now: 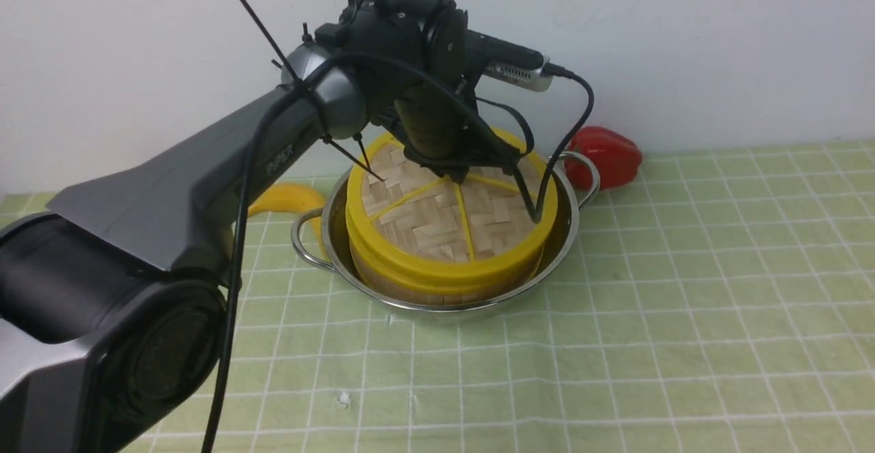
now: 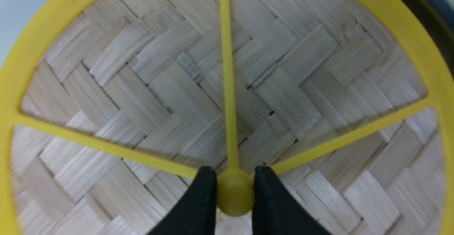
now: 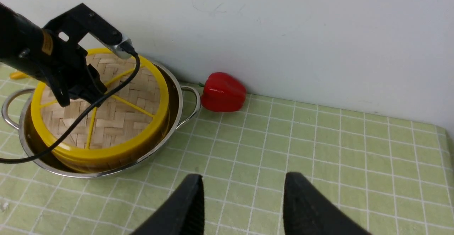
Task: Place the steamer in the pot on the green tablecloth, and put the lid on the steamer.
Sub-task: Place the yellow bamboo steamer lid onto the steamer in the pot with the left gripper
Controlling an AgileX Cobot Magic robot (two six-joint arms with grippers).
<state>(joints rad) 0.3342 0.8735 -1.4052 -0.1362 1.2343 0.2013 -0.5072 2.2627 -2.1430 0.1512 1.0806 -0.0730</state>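
Observation:
The steel pot [image 1: 566, 231] stands on the green tablecloth [image 1: 683, 316] with the steamer [image 1: 437, 287] inside it. The woven lid [image 1: 424, 224] with yellow rim and spokes lies on the steamer. My left gripper [image 2: 234, 183] is over the lid's middle, its fingers shut on the lid's yellow hub [image 2: 234, 199]. The left gripper [image 1: 448, 169] also shows in the front view. My right gripper [image 3: 244, 189] is open and empty above bare cloth, to the right of the pot [image 3: 177, 121]. The lid [image 3: 117, 121] shows there too.
A red bell pepper [image 1: 607, 154] lies by the wall just right of the pot. A yellow banana [image 1: 284, 200] lies left of the pot, partly behind my left arm. A white wall runs along the cloth's far edge.

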